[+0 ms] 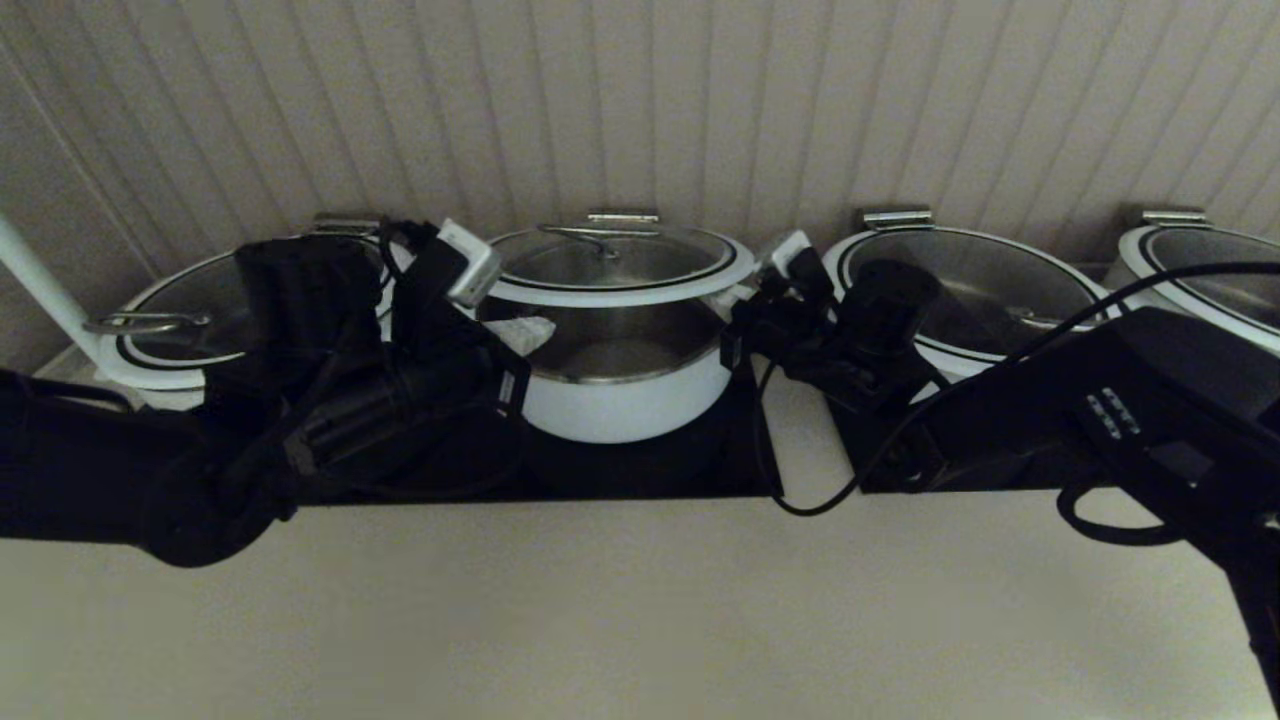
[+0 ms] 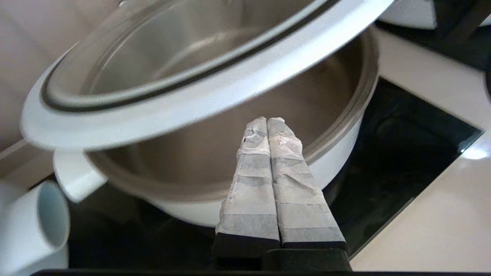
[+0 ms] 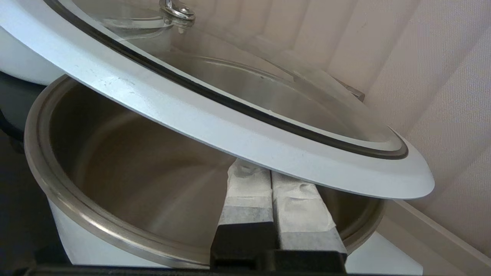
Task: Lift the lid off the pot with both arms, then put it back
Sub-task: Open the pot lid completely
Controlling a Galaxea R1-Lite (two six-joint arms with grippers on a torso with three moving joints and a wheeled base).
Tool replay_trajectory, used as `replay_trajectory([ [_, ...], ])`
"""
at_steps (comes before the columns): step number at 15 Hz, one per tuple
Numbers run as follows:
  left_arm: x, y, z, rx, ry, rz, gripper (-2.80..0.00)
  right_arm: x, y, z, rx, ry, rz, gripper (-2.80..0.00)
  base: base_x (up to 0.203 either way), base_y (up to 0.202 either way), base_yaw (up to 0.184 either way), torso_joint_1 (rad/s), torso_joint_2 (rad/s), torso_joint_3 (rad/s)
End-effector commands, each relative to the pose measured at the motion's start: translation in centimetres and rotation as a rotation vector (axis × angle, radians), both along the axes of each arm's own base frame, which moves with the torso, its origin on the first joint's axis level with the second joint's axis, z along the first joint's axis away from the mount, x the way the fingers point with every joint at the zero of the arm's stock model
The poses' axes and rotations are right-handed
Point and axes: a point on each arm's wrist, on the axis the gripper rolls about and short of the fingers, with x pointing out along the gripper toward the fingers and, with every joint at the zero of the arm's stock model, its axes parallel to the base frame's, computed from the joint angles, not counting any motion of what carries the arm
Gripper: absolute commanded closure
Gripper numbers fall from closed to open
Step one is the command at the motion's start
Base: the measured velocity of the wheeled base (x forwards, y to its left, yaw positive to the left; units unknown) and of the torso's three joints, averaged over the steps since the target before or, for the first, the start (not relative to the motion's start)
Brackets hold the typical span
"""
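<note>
Beige counter, black inset panels

We find the counter (image 1: 640, 600) carrying black panels (image 1: 640, 465); the pot (image 1: 625, 400) stands there between our pincers, wider pots (image 1: 985, 300) flanking beyond them.

Lid (image 1: 615, 262) above pot (image 1: 625, 385); wider pots (image 1: 975, 295) left, right.

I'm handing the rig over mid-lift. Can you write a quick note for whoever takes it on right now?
Left claw: shut, fingers pressed together, tips below and short of the left edge of the round glass lid with white rim.
Right claw: shut too, tips under the lid's right edge.
The lid is up off the small deep white pot with steel inside, resting on the right claw directly above it, with a clear gap between them. The pot sits on the black cooktop.
Done: the lift.
Left: lower the lid level onto the pot's rim, then draw both claws out sideways.
</note>
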Motion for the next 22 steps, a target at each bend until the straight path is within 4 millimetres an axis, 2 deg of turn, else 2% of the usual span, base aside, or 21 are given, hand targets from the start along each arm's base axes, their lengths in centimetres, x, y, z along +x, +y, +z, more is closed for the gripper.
replay_trajectory([
  [1, 0.4, -0.6, 0.1, -0.005, -0.01, -0.012, 0.0, 0.0, 0.0, 0.1, 0.001, -0.008, 0.002, 0.0, 0.0, 0.0, 0.0, 0.0, 0.0, 0.0],
  [14, 1.5, -0.9, 0.4, -0.007, -0.03, 0.011, 0.0, -0.1, -0.1, 0.2, 0.003, -0.012, 0.001, 0.0, 0.0, 0.0, 0.0, 0.0, 0.0, 0.0],
  [22, 1.8, -1.1, 0.9, -0.015, -0.047, 0.011, 0.0, -2.1, -1.1, -0.7, -0.025, 0.037, -0.001, 0.0, 0.0, 0.0, 0.0, 0.0, 0.0, 0.0],
])
